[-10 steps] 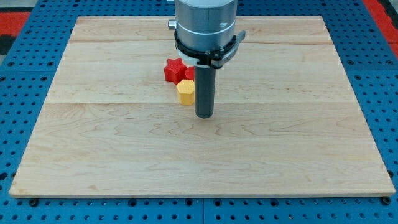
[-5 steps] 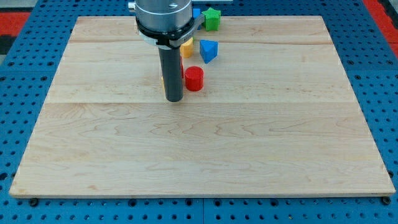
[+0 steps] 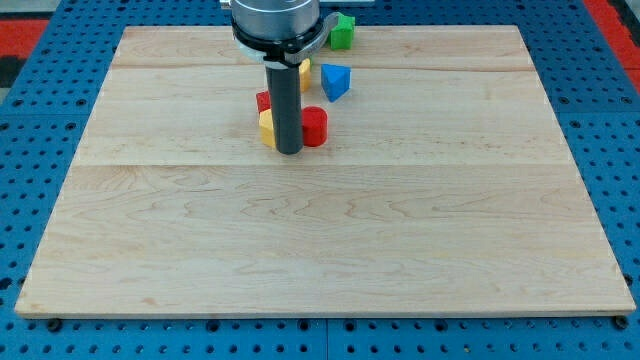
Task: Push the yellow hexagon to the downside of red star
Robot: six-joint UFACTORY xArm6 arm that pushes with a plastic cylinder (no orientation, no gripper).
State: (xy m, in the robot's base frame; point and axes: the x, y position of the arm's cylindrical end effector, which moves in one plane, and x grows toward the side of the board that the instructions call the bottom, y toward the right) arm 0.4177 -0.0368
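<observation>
My tip point(image 3: 289, 151) rests on the board in the upper middle. The yellow hexagon point(image 3: 266, 129) shows only as a sliver at the rod's left edge, touching it or nearly so. The red star point(image 3: 263, 101) sits right above the hexagon at the view's top side and is also half hidden by the rod. A red cylinder point(image 3: 315, 126) stands against the rod's right side. The hexagon lies directly below the star.
A blue block point(image 3: 336, 81) lies up and right of the rod. A second yellow block point(image 3: 304, 72) peeks out behind the rod. A green block point(image 3: 342, 31) sits at the wooden board's point(image 3: 150, 250) top edge. The arm's grey body fills the top centre.
My tip swept from right of the yellow hexagon to the left, then came back slightly right and up. The hexagon and the star have shifted left, with the hexagon now under the star.
</observation>
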